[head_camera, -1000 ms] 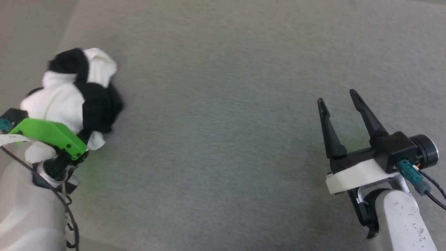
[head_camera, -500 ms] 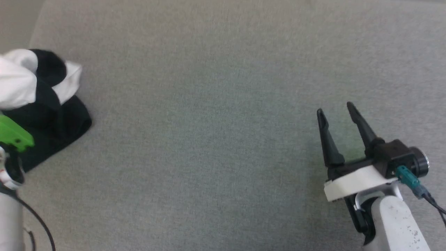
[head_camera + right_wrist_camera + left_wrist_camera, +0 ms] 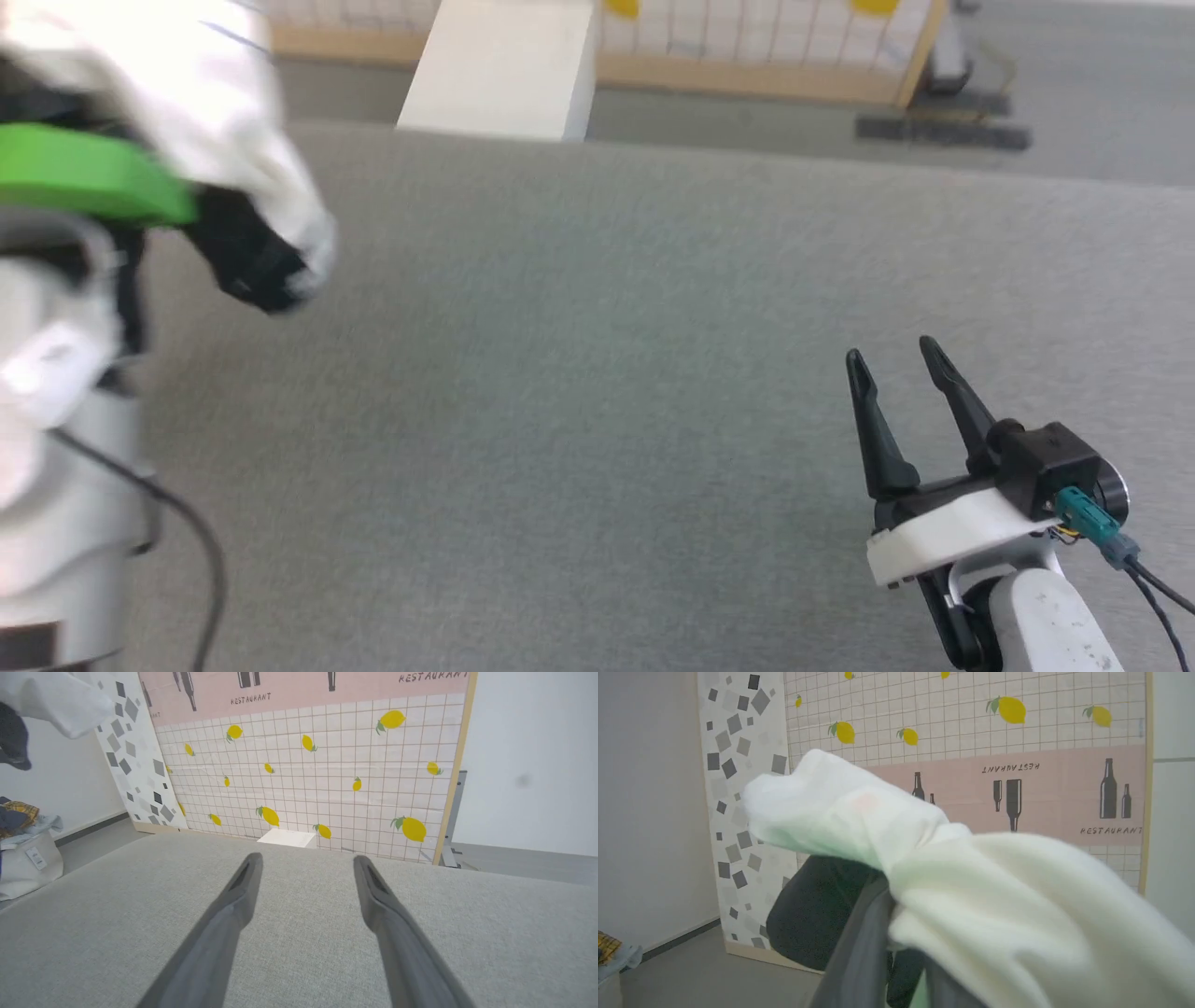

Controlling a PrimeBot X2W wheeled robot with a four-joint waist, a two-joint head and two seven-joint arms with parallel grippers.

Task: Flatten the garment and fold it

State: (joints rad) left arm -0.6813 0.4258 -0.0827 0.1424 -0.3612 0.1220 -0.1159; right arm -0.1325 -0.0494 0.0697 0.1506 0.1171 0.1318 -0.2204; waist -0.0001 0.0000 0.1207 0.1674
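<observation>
Swathing the left pincer (image 3: 896, 933), the garment (image 3: 994, 896) is held in its grip; the right pincer (image 3: 890, 349) stands wide.

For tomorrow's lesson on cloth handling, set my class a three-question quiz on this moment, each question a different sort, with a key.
1. True or false: the garment lies spread flat on the grey surface.
2. The right gripper is: A) open and empty; B) shut on a sleeve; C) pressing on cloth.
3. Short answer: what does the left gripper hold aloft, bunched?
Key: 1 false; 2 A; 3 the garment.
</observation>
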